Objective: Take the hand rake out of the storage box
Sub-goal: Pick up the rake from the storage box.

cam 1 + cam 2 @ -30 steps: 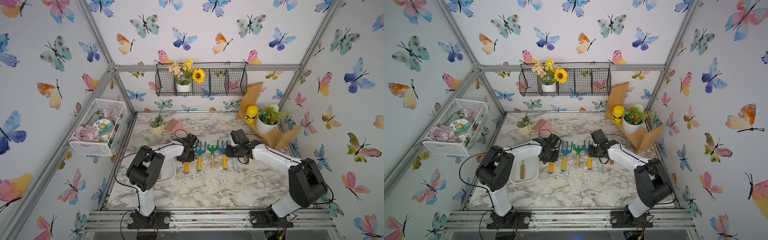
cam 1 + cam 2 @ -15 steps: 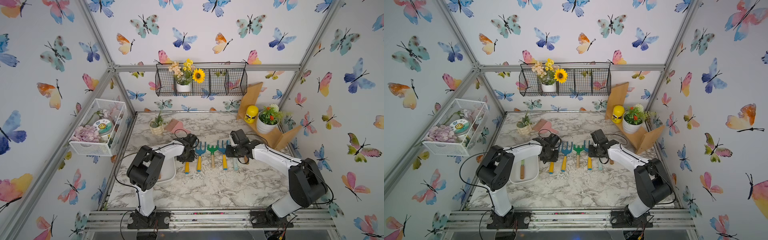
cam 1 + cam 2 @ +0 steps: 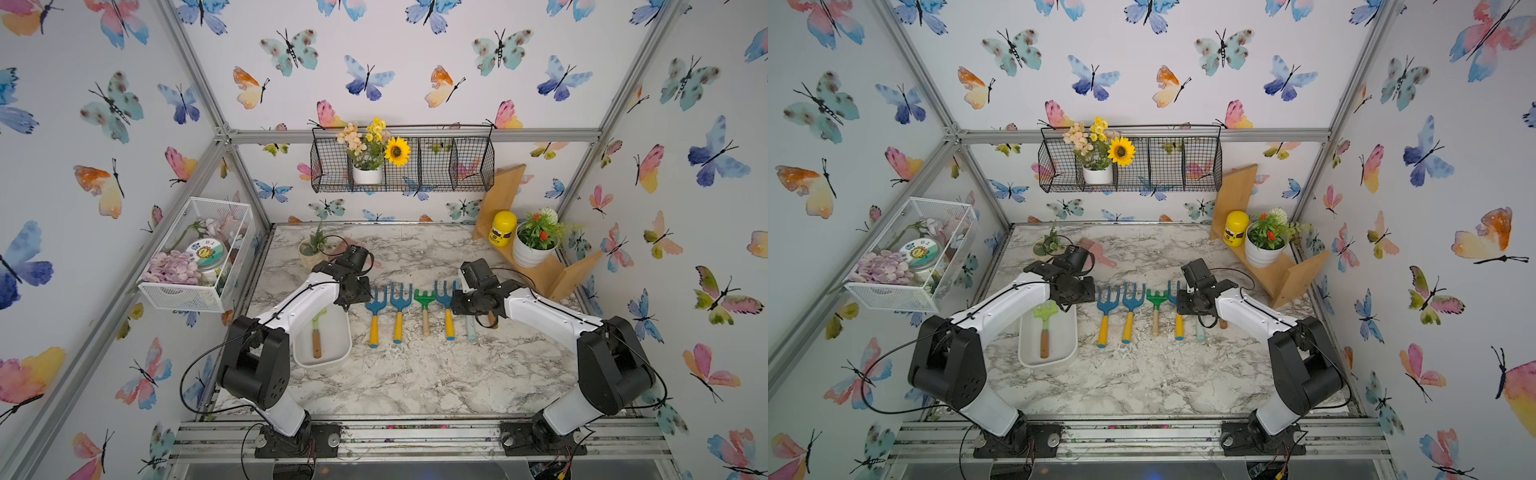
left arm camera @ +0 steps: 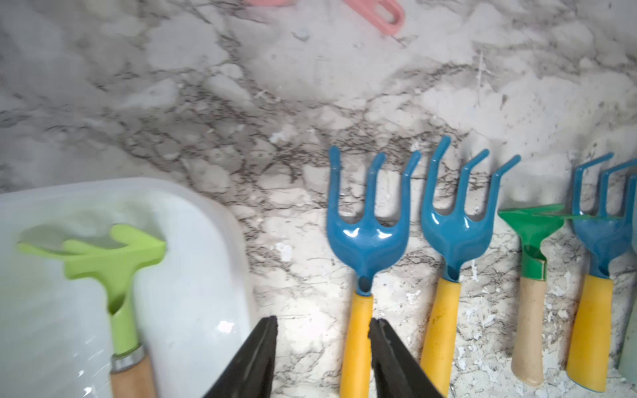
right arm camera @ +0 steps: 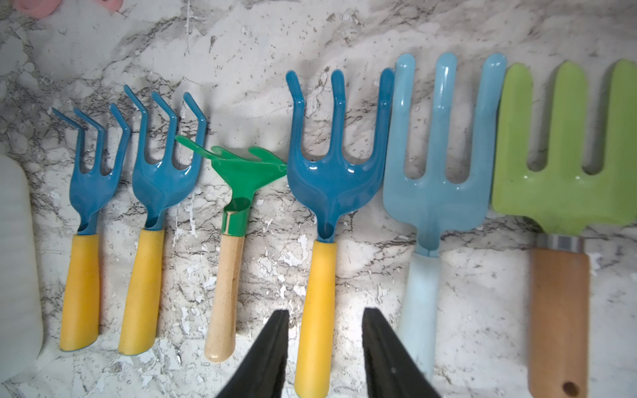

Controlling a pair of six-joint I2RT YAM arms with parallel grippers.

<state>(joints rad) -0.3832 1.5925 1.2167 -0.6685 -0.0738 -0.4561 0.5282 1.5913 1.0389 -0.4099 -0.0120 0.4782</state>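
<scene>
Six hand tools lie side by side on the marble bench (image 3: 415, 374), tines pointing away from the arms. A seventh, the hand rake (image 4: 113, 255) with a light green head and wooden handle, lies inside the storage box (image 4: 200, 268), untouched. The box sits on the bench just to the left of the left gripper (image 4: 324, 320).

The left gripper hangs well above the bench with its jaws parted and grips nothing. The yellow handle of the first blue rake (image 4: 365, 241) lies on the bench, well below the fingers.

The right gripper (image 5: 325, 312) is parted too, astride the yellow handle of the third blue rake (image 5: 336, 182). Bare bench shows between the handle and each finger, so nothing is clamped. Just to this gripper's right lie a pale blue fork (image 5: 434, 193) and then a light green fork (image 5: 565, 193) with a wooden handle. To its left are a dark green rake (image 5: 238, 172) and the second blue rake (image 5: 162, 182).
</scene>
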